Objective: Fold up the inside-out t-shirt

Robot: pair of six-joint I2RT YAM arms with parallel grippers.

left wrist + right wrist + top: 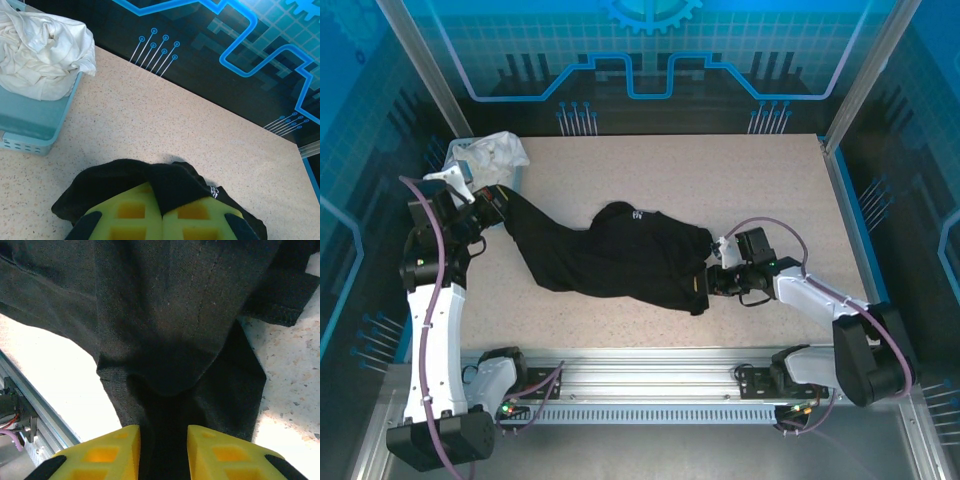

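A large black soft-fabric t-shirt is seen drawn out across the middle of the speckled beige table, apparently so that it can be spread for folding. One end is pinched in the fully closed left gripper near the far-left corner, beside a light-blue plastic basket heaped with white cloth. The right gripper, toward the right edge, is shown with jaws partly parted around a hem; whether any hold remains cannot be told. The cell is enclosed by blue circuit-patterned panels.
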